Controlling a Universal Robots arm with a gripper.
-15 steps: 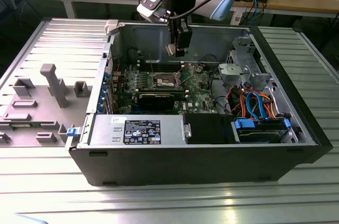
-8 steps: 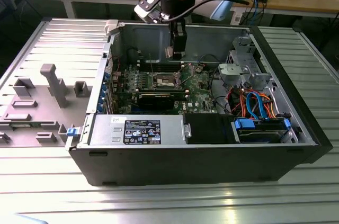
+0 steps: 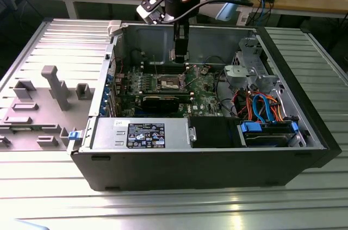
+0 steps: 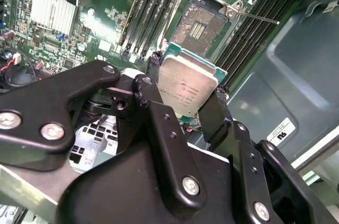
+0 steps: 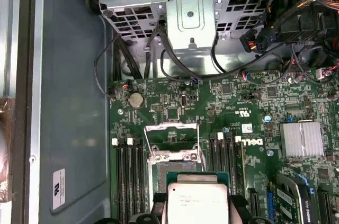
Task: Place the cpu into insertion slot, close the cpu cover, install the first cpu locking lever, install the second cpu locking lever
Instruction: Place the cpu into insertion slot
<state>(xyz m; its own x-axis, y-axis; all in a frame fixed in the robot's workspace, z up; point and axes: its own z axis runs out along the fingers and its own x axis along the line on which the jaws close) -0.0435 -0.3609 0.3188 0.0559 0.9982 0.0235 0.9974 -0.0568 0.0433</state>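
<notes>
cpu [image 4: 186, 83] in claw [image 4: 185, 90] above insertion slot [image 4: 198, 27]

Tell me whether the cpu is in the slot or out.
Out: the claw holds the cpu, apart from the empty slot.

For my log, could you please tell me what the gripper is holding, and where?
The gripper holds the cpu by two opposite edges, between its jaws.

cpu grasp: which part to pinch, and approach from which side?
Pinch two opposite thin edges, as the gripper holds the cpu here, approaching from its flat metal top side. It is a thin flat square, so an edge pinch likely leaves the underside free to meet the slot.
</notes>
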